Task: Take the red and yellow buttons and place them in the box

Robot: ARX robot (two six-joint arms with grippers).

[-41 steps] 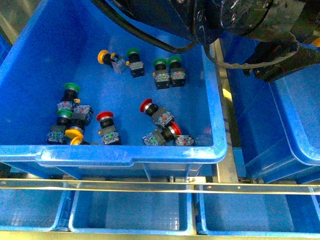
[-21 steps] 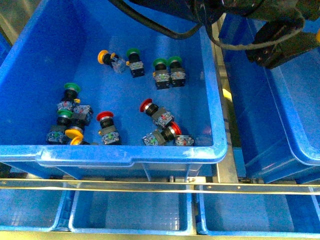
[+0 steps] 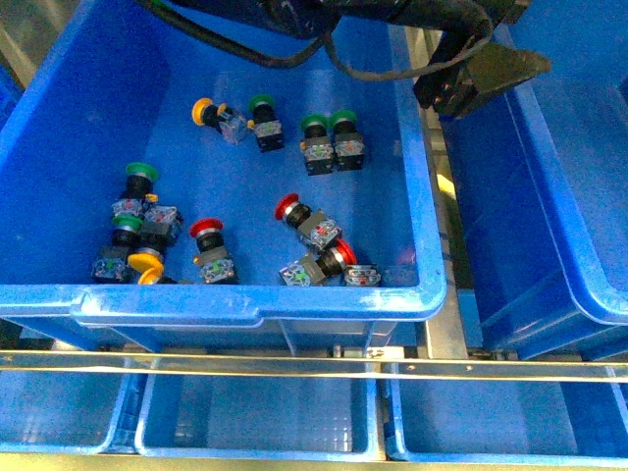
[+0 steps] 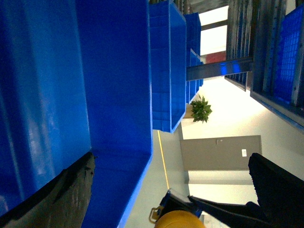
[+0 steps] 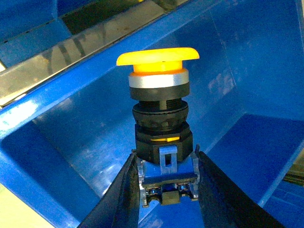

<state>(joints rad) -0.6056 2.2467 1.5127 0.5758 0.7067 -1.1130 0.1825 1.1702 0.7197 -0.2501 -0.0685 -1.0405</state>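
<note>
Yellow mushroom-cap button [image 5: 161, 137] clamped in right gripper [image 5: 164, 190] | glossy blue box [image 5: 247, 95] behind | left gripper [image 4: 171, 209] state unclear

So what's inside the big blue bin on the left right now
The bin holds loose push buttons: three red, two yellow and five green that I can count. Its far end is hidden behind the robot arm.

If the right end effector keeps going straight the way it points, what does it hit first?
Probably the blue bin's inner wall: the right end effector, holding a yellow button, faces into it, nothing between. Depth is unclear.
</note>
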